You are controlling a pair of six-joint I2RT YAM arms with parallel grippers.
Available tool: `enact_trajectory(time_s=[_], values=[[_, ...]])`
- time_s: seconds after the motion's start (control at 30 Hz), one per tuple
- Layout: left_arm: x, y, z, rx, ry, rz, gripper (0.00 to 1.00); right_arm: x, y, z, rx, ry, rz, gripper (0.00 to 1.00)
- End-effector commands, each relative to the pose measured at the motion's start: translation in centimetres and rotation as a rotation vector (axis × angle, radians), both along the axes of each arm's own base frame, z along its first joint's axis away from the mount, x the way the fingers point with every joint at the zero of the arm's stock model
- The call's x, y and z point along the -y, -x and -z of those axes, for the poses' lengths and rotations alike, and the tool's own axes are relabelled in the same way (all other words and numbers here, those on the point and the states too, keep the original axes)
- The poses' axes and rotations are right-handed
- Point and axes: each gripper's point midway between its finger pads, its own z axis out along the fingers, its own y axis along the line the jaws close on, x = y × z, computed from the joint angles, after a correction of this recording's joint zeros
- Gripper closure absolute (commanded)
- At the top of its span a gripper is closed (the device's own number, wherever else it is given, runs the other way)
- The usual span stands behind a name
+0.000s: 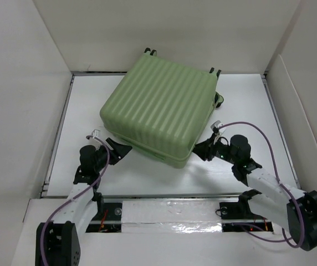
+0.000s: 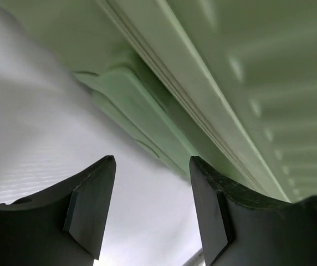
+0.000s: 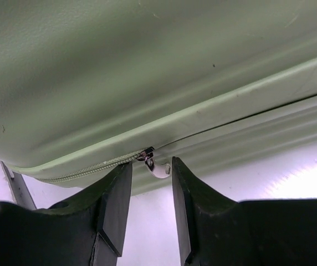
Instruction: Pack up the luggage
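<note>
The luggage (image 1: 158, 113), a light green ribbed hard-shell suitcase, lies closed and flat in the middle of the white table, its wheels toward the back. My left gripper (image 1: 117, 148) sits at its front-left side. In the left wrist view this gripper (image 2: 153, 159) is open with only table between the fingers, and the luggage (image 2: 247, 66) with its moulded side handle (image 2: 131, 105) is just ahead. My right gripper (image 1: 200, 148) is at the front-right corner. There it (image 3: 150, 164) is open, with the silver zipper pull (image 3: 157, 170) hanging between the fingertips, below the luggage's (image 3: 147, 66) seam.
White walls (image 1: 25, 83) box in the table on the left, back and right. A foil-taped rail (image 1: 169, 213) runs along the near edge between the arm bases. A black-and-white wheel (image 1: 219, 100) sticks out at the suitcase's right side. Purple cables loop off both arms.
</note>
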Motion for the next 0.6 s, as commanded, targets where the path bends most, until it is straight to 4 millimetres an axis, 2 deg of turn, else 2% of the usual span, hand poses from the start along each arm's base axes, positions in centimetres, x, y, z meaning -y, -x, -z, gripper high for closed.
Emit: enact_trajectory(time_s=[0.0, 0.03, 0.07, 0.13, 0.23, 0.47, 0.57], values=[[2.1, -0.1, -2.2, 0.099, 0.029, 0.111, 0.48, -0.8, -2.1, -2.6, 0.113, -0.019, 0.012, 0.62], [2.6, -0.1, -2.0, 0.088, 0.019, 0.116, 0.48, -0.8, -2.1, -2.4, 0.109, -0.019, 0.012, 0.65], [3.9, 0.4, -2.1, 0.091, 0.017, 0.159, 0.48, -0.8, -2.2, -2.3, 0.109, -0.020, 0.015, 0.67], [4.5, 0.2, -2.2, 0.093, 0.017, 0.154, 0.48, -0.9, -2.1, -2.4, 0.118, -0.029, 0.021, 0.74], [4.8, 0.2, -1.8, 0.084, 0.033, 0.157, 0.50, -0.7, -2.0, -2.4, 0.119, -0.026, 0.041, 0.83], [5.1, 0.2, -1.5, 0.085, 0.047, 0.172, 0.53, -0.4, -2.4, -1.9, 0.110, -0.007, 0.071, 0.95], [6.6, 0.7, -2.2, 0.107, 0.074, 0.235, 0.53, -0.5, -2.4, -2.0, 0.107, -0.007, 0.082, 1.00]])
